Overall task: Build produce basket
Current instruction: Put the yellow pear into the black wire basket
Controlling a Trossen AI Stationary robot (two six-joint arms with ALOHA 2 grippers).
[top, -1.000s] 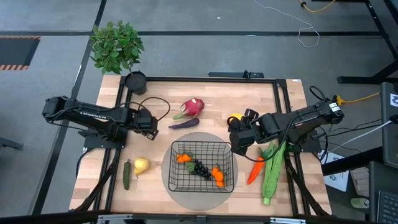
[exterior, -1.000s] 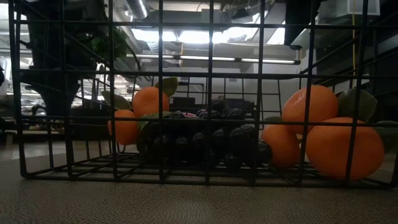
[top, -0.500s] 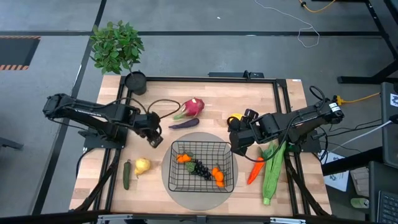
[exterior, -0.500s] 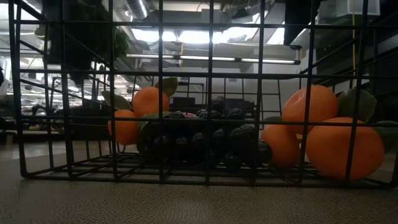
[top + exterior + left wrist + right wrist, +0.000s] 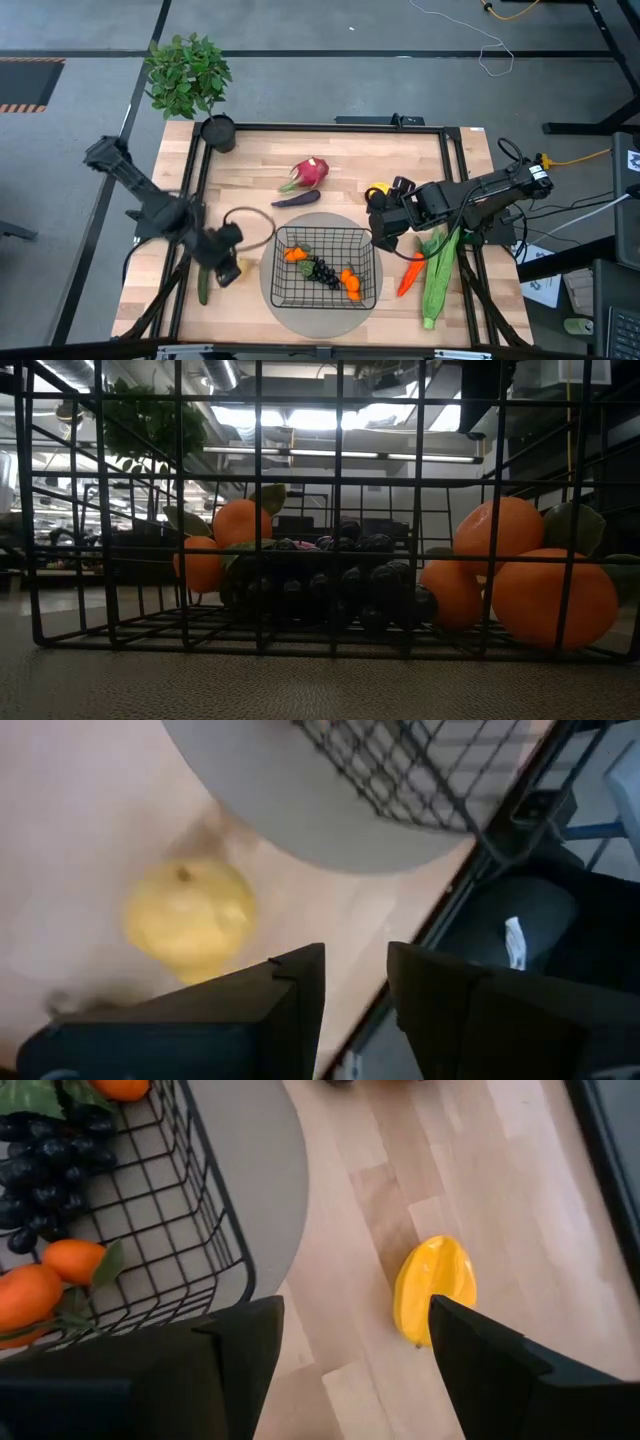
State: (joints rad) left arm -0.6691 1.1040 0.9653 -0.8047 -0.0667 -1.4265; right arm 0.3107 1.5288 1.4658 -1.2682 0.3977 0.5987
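The left gripper (image 5: 226, 270) hangs over the yellow fruit (image 5: 190, 916) just left of the basket (image 5: 278, 291); its fingers (image 5: 290, 990) stand slightly parted and hold nothing, with the fruit just ahead of the tips and not yet between them. Likely fault: at this narrow opening the tips would land on top of the rounded fruit and push it away, either against the green cucumber (image 5: 203, 282) lying close beside the gripper or toward the near table edge. The grey mat (image 5: 290, 810) under the basket begins just beyond the fruit, so a roll that way should stop at the wire wall. The right gripper (image 5: 384, 226) waits beside the basket's far corner, jaws wide apart and empty, a yellow star fruit (image 5: 433, 1288) ahead of it. Oranges (image 5: 553, 597) and dark grapes (image 5: 340, 582) already occupy the basket. The low view probably hides free floor, but the left side appears open for placing.
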